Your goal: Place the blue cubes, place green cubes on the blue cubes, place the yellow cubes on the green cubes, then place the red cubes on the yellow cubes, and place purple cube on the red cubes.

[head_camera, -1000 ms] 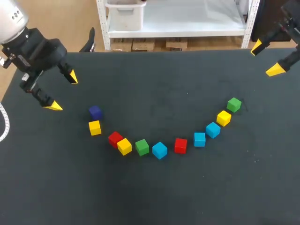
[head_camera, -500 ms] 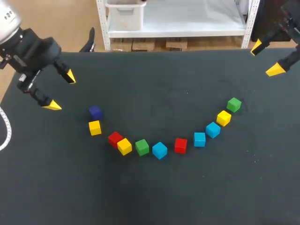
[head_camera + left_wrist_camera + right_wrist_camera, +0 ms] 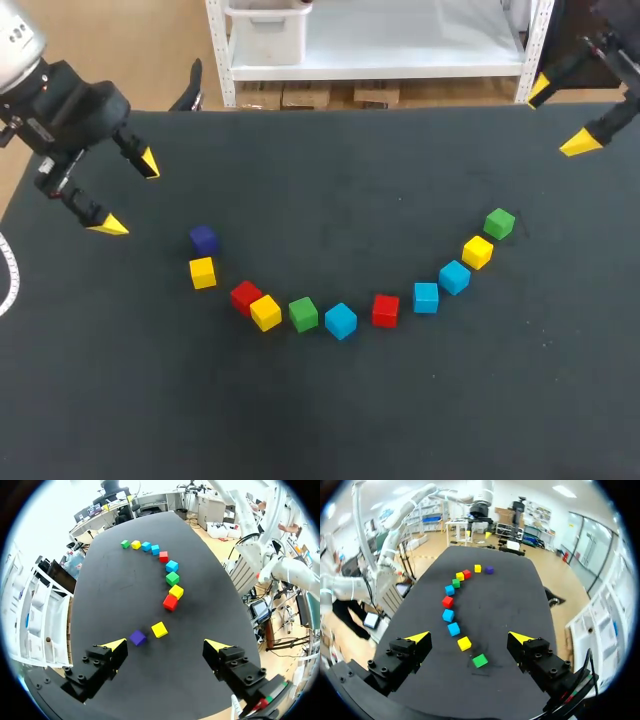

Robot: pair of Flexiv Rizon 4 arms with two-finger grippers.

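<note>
Both jaws hung released in the upper corners — the blue cube (image 3: 341,320) at lower middle, crowded by neighbours, likely needed a straight-down pinch.

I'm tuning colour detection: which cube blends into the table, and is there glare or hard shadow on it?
Head view: the purple cube is dim against the black table; the rest stand out brightly. Left wrist view: it reads clearer, just ahead of the left gripper. All three views: the table looks matte, with no glare and only faint shadows.
</note>
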